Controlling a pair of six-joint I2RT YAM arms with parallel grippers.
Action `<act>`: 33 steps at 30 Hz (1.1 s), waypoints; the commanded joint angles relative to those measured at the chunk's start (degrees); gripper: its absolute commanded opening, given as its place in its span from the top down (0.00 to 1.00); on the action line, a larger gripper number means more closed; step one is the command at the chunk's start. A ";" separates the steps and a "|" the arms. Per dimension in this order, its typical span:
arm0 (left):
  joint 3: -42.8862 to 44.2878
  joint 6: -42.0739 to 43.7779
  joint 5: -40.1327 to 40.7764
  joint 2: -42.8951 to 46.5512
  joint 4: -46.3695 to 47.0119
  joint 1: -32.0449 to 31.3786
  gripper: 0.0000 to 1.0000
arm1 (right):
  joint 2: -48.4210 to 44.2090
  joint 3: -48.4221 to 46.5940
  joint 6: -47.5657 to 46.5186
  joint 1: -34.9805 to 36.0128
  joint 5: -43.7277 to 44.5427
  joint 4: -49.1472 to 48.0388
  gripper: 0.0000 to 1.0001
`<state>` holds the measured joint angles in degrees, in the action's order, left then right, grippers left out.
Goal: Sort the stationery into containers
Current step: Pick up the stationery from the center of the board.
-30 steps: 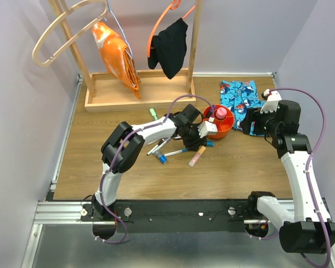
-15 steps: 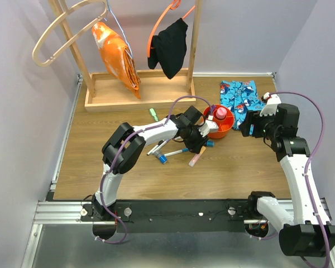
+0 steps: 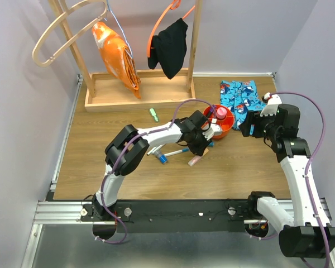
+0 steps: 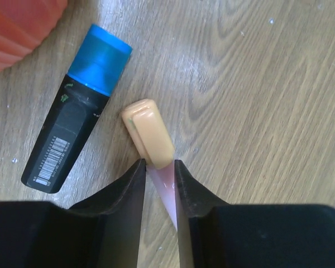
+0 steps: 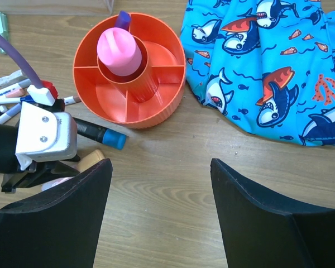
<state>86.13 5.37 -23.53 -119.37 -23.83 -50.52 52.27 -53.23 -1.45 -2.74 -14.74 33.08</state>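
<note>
I see my left gripper (image 3: 202,146) low over the wooden table (image 3: 100,167). A pale pink highlighter (image 3: 195,161) sticks out at its near side, and the round orange plastic tub (image 3: 229,130) sits just beyond it. My right gripper (image 3: 244,128) hovers beside that tub.

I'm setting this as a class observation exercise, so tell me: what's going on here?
The left gripper is down on the table, jaws closing on a pink highlighter lying beside a blue-capped black marker, close to the orange tub. The tub holds a pink tube in its centre cup. More pens lie loose nearby. The right gripper hovers open, holding nothing.
</note>
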 commanded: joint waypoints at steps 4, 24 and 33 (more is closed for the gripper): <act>-0.78 -3.08 12.01 -3.94 -0.69 -2.83 0.72 | -1.21 0.59 -0.22 -0.33 -0.46 0.49 0.21; -2.81 -2.12 11.58 -3.06 -3.06 -6.34 0.74 | -2.35 1.99 -0.31 -0.33 -0.64 -0.03 0.21; 4.48 0.87 -7.78 6.59 -13.17 -1.52 1.00 | -3.05 -0.73 -1.18 -0.33 0.68 2.78 0.21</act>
<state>87.74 4.01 -15.81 -119.87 -27.81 -55.35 49.98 -51.90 -1.58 -2.74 -14.70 33.41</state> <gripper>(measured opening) 0.234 0.790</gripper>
